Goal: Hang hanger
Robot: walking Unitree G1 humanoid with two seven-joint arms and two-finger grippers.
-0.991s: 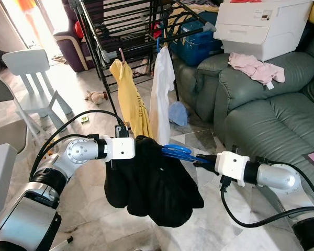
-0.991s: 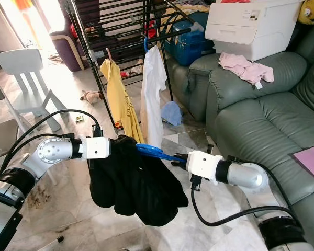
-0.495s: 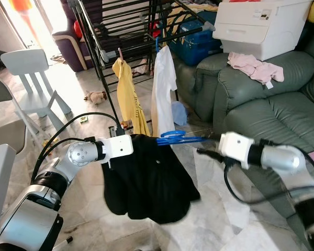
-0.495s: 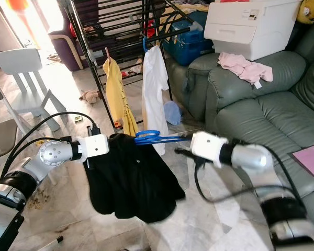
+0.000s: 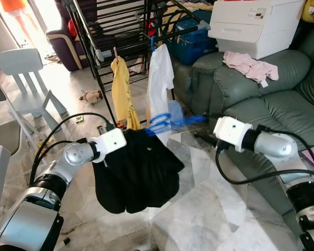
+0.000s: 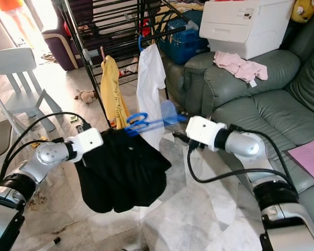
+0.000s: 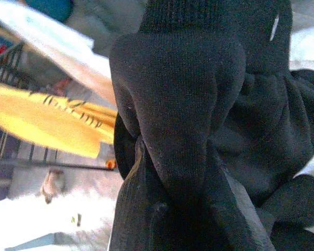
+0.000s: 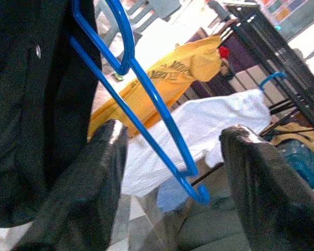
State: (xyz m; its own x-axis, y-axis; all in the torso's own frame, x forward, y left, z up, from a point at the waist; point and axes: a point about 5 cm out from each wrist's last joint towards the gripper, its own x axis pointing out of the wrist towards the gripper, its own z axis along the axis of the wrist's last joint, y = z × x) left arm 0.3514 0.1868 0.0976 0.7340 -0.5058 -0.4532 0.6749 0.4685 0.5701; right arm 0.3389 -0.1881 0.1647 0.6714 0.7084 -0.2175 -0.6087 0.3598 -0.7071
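**Black garment on a blue hanger, held in front of the drying rack**

Grey-green leather covers the big sofa [image 5: 261, 104] on the robot's right, the largest thing here. Behind it stand a white box-shaped printer [image 5: 256, 26] and a blue plastic crate [image 5: 191, 44], and a crumpled pink cloth [image 5: 246, 65] lies on its backrest. Behind the arms stands the black metal drying rack [image 5: 120, 31]. From its bars hang a yellow shirt [image 5: 120, 89] and a white shirt [image 5: 159, 83], side by side. A white plastic child chair [image 5: 23, 78] stands on the pale marble floor [image 5: 199, 219] at the robot's left.

Between the two arms hangs the black knitted garment [image 5: 136, 172], draped from the thin blue plastic hanger [image 6: 144, 123], low in front of the two shirts and not on the rack. The hanger looks blurred in the head views.

The left gripper [image 5: 120, 137] is at the left shoulder of the garment. In the left wrist view the black cloth covers its fingers, so I cannot tell how far its jaws are closed, nor if they grip the cloth.

The right gripper [image 8: 170, 157] is near the far bent corner of the hanger. Its jaws stand wide open, and its two black fingers [image 8: 83, 188] lie on both sides of the blue wire with a gap to it; they hold nothing.
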